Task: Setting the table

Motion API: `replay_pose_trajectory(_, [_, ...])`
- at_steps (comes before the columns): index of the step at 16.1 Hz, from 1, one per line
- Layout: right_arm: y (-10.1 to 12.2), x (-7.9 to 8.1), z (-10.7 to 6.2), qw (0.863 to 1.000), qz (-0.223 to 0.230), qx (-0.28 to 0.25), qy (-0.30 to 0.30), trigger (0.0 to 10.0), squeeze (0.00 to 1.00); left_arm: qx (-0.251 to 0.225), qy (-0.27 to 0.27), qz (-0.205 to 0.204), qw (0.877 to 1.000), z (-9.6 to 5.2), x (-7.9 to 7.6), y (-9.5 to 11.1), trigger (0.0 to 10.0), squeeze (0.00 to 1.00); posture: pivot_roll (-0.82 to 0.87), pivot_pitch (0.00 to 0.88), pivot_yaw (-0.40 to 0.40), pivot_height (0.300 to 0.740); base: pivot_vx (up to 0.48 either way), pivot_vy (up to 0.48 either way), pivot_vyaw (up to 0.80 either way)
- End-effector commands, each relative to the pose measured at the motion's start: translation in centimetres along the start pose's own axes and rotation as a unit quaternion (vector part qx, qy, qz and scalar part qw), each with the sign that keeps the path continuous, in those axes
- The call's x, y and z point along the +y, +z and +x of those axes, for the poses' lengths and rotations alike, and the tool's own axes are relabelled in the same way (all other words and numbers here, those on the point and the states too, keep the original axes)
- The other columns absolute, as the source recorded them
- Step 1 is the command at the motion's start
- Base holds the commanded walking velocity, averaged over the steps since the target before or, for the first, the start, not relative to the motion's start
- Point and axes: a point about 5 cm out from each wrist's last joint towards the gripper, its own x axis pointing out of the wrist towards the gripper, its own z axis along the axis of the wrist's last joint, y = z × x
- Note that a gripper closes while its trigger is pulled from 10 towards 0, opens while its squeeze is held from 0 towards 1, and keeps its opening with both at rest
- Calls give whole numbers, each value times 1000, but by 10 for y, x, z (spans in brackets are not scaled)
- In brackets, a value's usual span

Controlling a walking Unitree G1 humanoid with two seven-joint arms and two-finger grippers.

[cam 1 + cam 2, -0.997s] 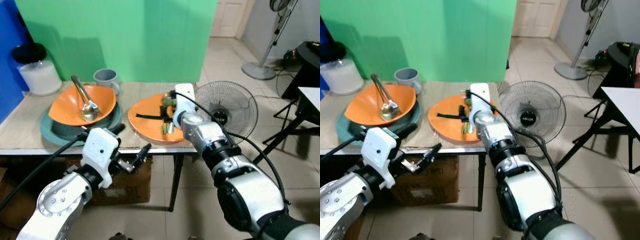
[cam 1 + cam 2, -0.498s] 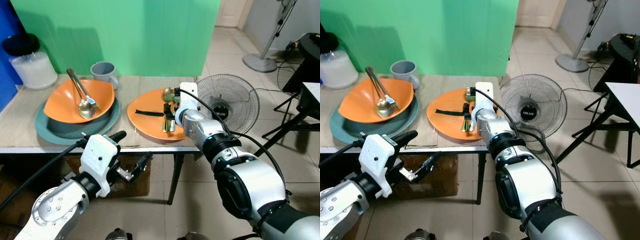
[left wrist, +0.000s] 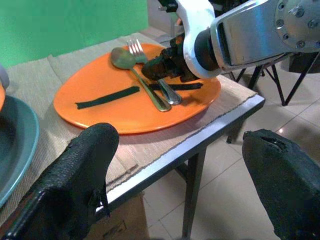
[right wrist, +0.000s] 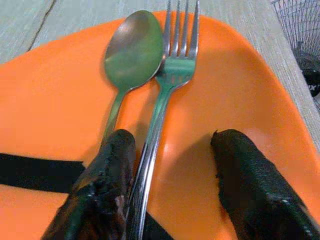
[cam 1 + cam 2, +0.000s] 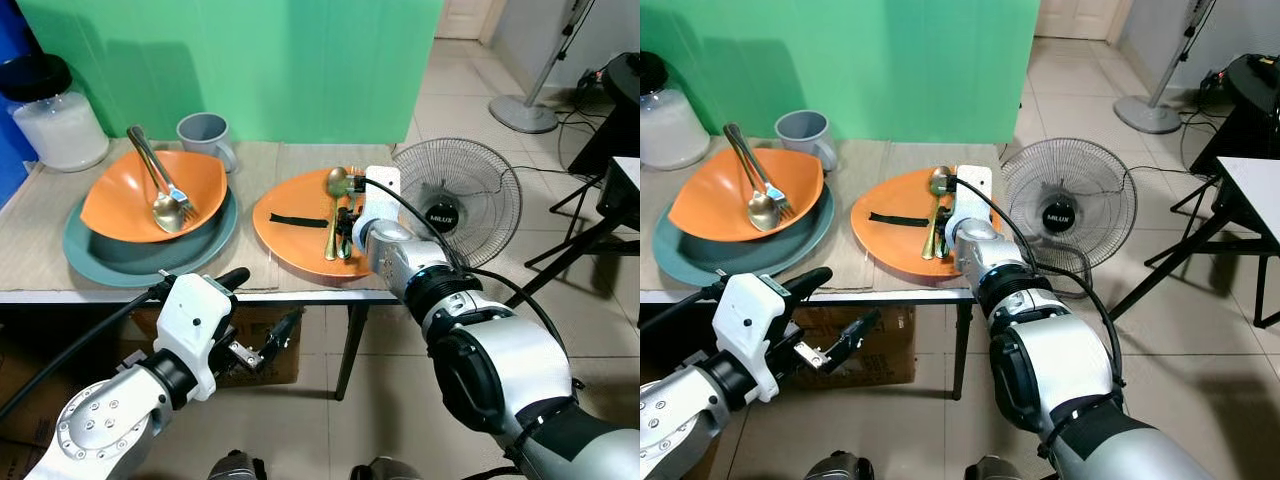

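Right gripper (image 4: 170,180) fingers (image 4: 102,185) standing apart, straddling fork (image 4: 167,95) handle, gripping nothing. Fork and spoon (image 4: 131,55) lying side by side on orange plate (image 5: 290,240) on bench (image 5: 40,260). Left gripper (image 5: 262,345) hanging above bench height, fingers spread wide.

A small desk fan (image 5: 458,212) stands on the tiled floor (image 5: 590,330) just off the surface's right edge. A pedestal fan (image 5: 538,95) stands farther back. A cardboard box (image 5: 840,350) sits beneath the surface.
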Motion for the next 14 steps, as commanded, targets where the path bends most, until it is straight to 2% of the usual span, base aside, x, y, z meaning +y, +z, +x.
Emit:
replay_pose_trajectory(1, [-1,-2,0,1000,5,9,-6,353,0,-1,-5,1,1000,-2,-1,3,10000,0,30,124,-30,740,0,0,0])
replay_pose_trajectory(2, [-3,-3,0,1000,3,14,-6,667,0,0,-7,2,1000,-2,-1,2,10000,0,31,124,-29,740,0,0,0])
replay_pose_trajectory(4, [-8,-2,0,1000,-2,24,-2,2157,0,0,-8,2,1000,-1,-1,3,10000,0,32,125,-28,740,0,0,0])
replay_pose_trajectory(6, [-14,2,0,999,-19,38,7,4471,0,0,-10,3,1000,-1,-1,4,10000,0,33,125,-26,740,0,0,0])
replay_pose_trajectory(7, [-16,3,0,999,-24,42,10,6392,0,1,-12,3,1000,-1,-1,4,10000,0,33,126,-27,740,0,0,0])
replay_pose_trajectory(8, [-18,7,0,998,-39,53,23,9255,0,2,-15,4,1000,-1,-2,4,10000,0,32,124,-28,740,0,0,0])
replay_pose_trajectory(9, [-20,9,-1,997,-47,59,30,10000,0,2,-17,4,1000,0,-2,4,10000,0,32,124,-29,740,0,0,0])
replay_pose_trajectory(11, [-23,11,-1,995,-53,75,40,10000,0,2,-19,5,1000,1,-2,5,10000,0,33,121,-32,740,0,0,0])
replay_pose_trajectory(12, [-26,12,-2,994,-37,86,47,3686,0,2,-22,5,1000,1,-3,5,10000,0,33,119,-33,740,0,0,0])
replay_pose_trajectory(13, [-27,13,-2,994,-23,91,49,0,0,4,-23,5,1000,1,-3,5,10000,0,32,117,-34,740,0,0,0])
replay_pose_trajectory(14, [-28,13,-2,994,-11,96,50,0,0,5,-24,6,1000,1,-2,4,10000,0,32,117,-34,740,0,0,0])
